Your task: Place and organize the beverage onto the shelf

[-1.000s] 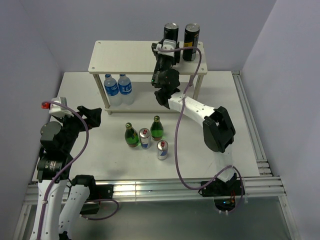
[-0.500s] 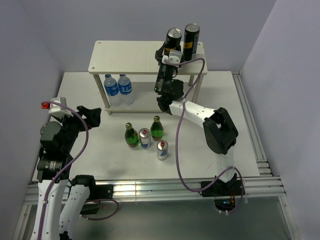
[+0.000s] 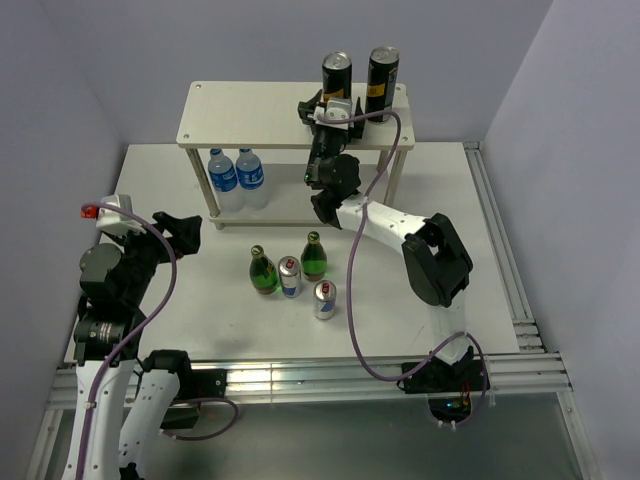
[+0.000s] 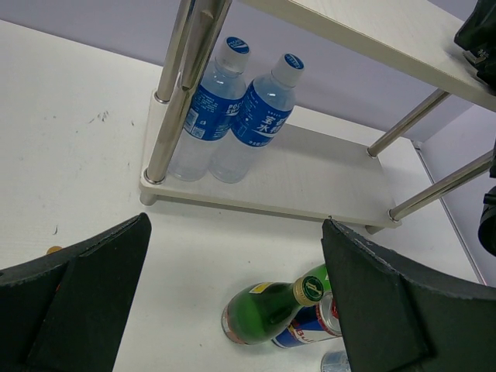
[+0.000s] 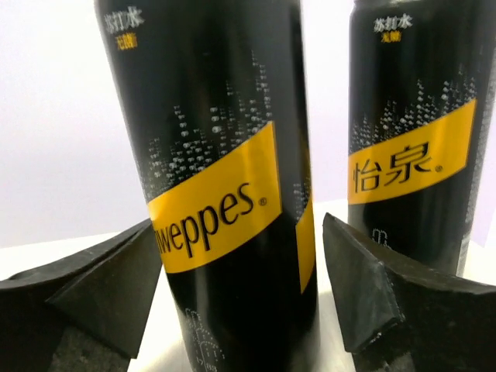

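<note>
White table (image 3: 470, 220), walled in pale grey, carries the shelf (image 3: 250, 115) at upper centre of the overhead view. The left can (image 3: 337, 72) and the right can (image 3: 383, 78), both black with yellow labels, stand upright at the right end of the top board. They are near each other but apart, which reads as the start of an ordered row. The right gripper (image 5: 236, 287) reaches over the board's front edge to the left can. In the wrist view its fingers (image 5: 372, 310) stand apart on either side of that can, with a narrow gap showing on the right side, so the can appears to rest on its own base rather than in a clamp. Judgement: this is the release stage of a placement. Four drinks wait on the table at lower centre: two green bottles (image 3: 263, 272) and two silver cans (image 3: 290, 277), grouped close for short reaches. The left gripper (image 4: 236, 232) hangs at lower left, fingers wide apart and empty, aimed toward the shelf and that group. Water bottles (image 3: 235, 178) occupy the left end of the lower board.
</note>
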